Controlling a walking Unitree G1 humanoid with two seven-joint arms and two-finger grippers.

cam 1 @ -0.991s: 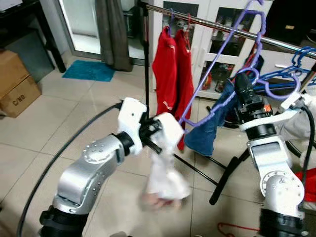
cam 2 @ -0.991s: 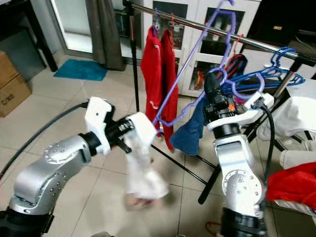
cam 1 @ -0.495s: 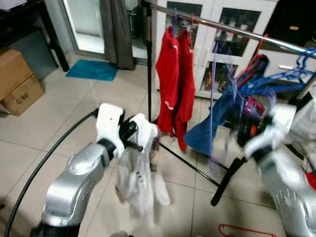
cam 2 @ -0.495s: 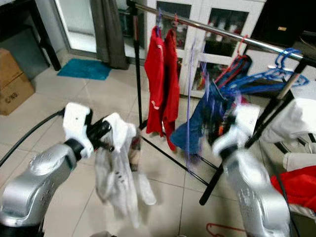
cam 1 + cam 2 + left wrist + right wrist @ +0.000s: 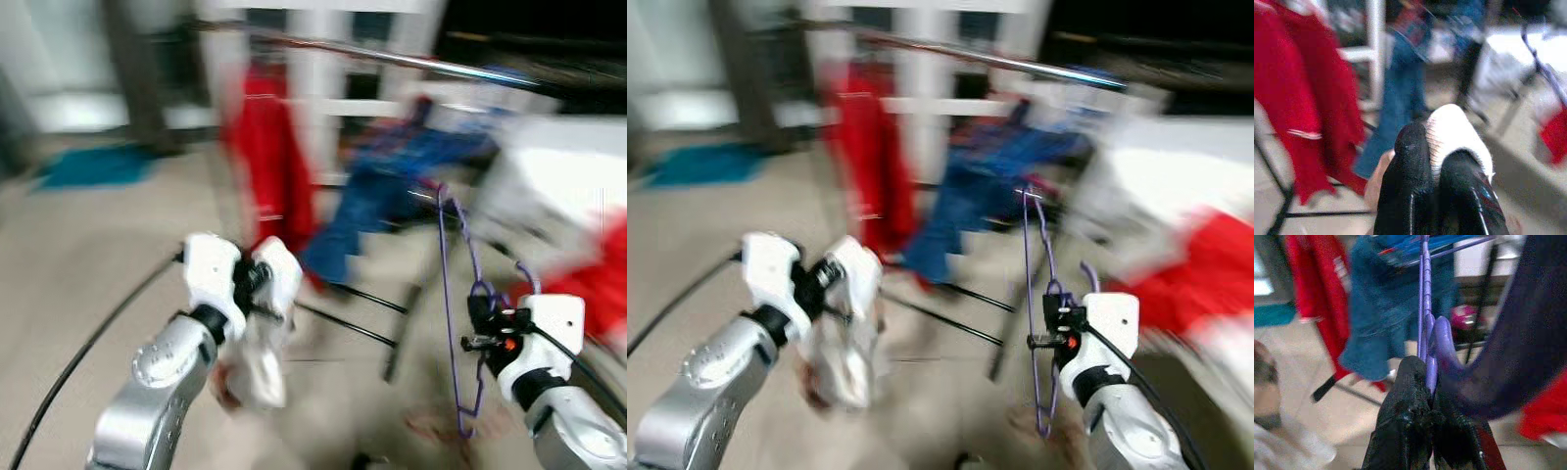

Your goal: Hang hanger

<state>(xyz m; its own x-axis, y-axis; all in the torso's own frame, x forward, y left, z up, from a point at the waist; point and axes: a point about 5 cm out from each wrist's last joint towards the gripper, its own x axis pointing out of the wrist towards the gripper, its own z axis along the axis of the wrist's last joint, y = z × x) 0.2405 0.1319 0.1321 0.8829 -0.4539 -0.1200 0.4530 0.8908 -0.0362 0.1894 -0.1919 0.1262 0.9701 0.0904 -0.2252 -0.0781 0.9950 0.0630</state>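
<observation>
Everything is blurred. A red garment (image 5: 269,147) hangs from a metal rail (image 5: 411,62) near its left end, with a blue garment (image 5: 377,201) draped further right. A teal mat (image 5: 93,164) lies on the tiled floor (image 5: 88,255) at left. Something red (image 5: 588,284) and a white mass (image 5: 568,186) sit at right

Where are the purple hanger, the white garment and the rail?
purple hanger (image 5: 447,294): left eye view, on its long thin side.
white garment (image 5: 263,364): left eye view, on the cloth hanging below the left gripper.
rail (image 5: 1019,62): right eye view, on the blurred metal bar.
</observation>
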